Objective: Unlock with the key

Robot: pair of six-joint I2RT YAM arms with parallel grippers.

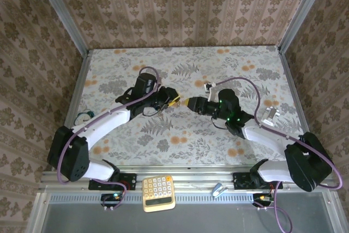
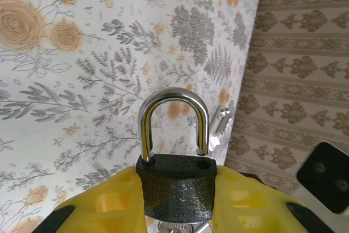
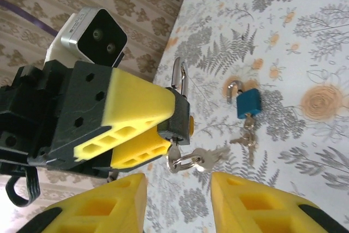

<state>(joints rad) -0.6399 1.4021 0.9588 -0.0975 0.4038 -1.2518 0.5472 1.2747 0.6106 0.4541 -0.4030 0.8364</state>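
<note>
Metal is most of what shows of the key (image 3: 173, 150): a small stub poking out of the underside of a black padlock (image 3: 175, 118), with a steel ring (image 3: 185, 163) hooked through it and a spare silver key (image 3: 216, 154) dangling off the ring. Its head is too small to make out. The black padlock has a rough dark body and a bright shackle (image 2: 173, 118). One leg of the shackle sits in the body, and the other leg's end stands just clear of its hole.

The left gripper (image 2: 177, 181) is clamped on the padlock's body, a yellow finger pressed against each narrow side, holding it up off the table (image 1: 218, 64). The right gripper (image 3: 179, 181) sits just short of the hanging ring, its yellow fingers spread with nothing between them.

From above, both arms bend in from the near corners and meet nose to nose over the middle of the table. A blue padlock (image 3: 248, 102) with its own keys lies flat nearby, and a calculator (image 1: 158, 192) rests at the near edge
</note>
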